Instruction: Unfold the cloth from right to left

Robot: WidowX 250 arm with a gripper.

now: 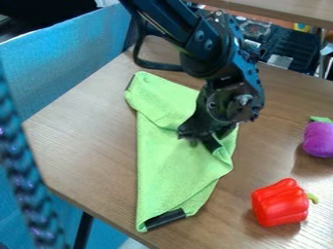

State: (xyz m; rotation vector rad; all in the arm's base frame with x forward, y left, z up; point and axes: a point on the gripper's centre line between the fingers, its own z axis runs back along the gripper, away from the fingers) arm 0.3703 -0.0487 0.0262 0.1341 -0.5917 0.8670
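My black gripper (198, 138) hangs low over the right half of the green cloth (166, 172), its tips at the cloth's surface. Around the tips the cloth is creased, and part of it lies hidden beneath the gripper and arm. The cloth stretches from an upper left corner near the table's middle down to a lower end close to the front edge. Folded layers show along its right side. Dark patches mark its upper left corner, its bottom end and a spot just right of the tips.
A red toy pepper (281, 203) lies on the wooden table (84, 155) to the cloth's lower right. Farther right is a purple toy (319, 139) with a green top. Blue panels (71, 61) stand beyond the left edge, and a dark braided cable hangs at far left.
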